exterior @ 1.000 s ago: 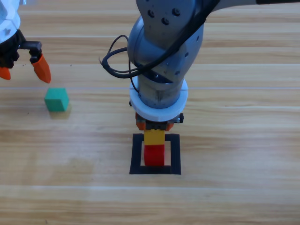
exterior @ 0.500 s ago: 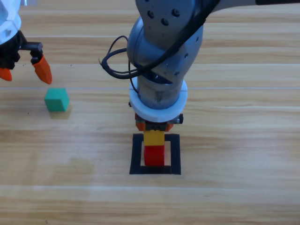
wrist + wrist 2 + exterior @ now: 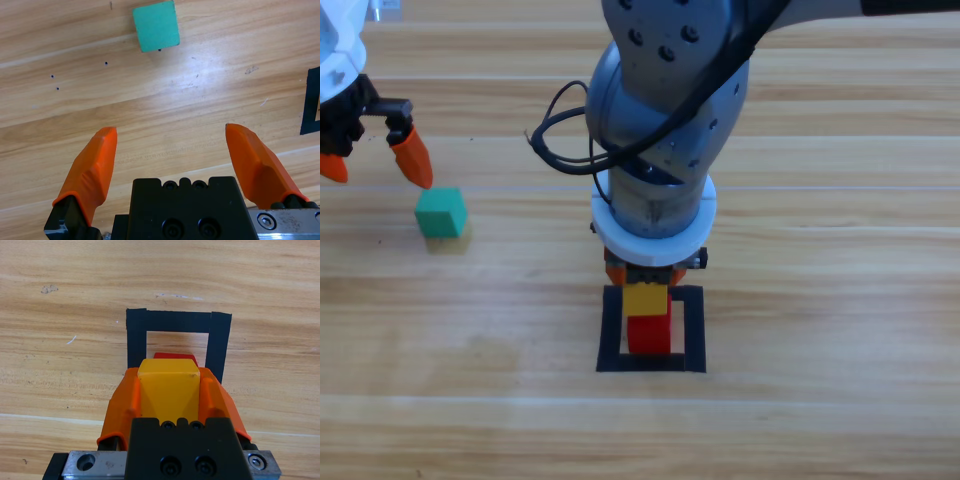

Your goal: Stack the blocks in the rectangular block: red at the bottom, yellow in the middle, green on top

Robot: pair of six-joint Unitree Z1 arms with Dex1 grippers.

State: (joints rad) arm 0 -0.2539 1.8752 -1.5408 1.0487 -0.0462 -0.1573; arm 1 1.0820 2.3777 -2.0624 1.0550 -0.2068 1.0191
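My right gripper (image 3: 646,281) is shut on the yellow cube (image 3: 645,299), holding it right over the red cube (image 3: 648,336), which sits inside the black tape rectangular block (image 3: 611,330). In the right wrist view the yellow cube (image 3: 169,390) fills the jaws of my right gripper (image 3: 169,377), and only a sliver of the red cube (image 3: 175,356) shows past it inside the rectangular block (image 3: 218,340). The green cube (image 3: 441,212) lies on the table at the left. Just behind it my left gripper (image 3: 375,166) hangs open and empty; its wrist view shows the green cube (image 3: 156,25) ahead of the left gripper (image 3: 170,142).
The right arm's thick grey body (image 3: 665,110) and its black cable (image 3: 555,140) rise over the middle of the table and hide the wood behind the stack. A corner of the black tape (image 3: 311,102) shows at the right edge of the left wrist view.
The right arm has shifted slightly left with the yellow cube still held over the red one. The left gripper has come down a little closer to the green cube.
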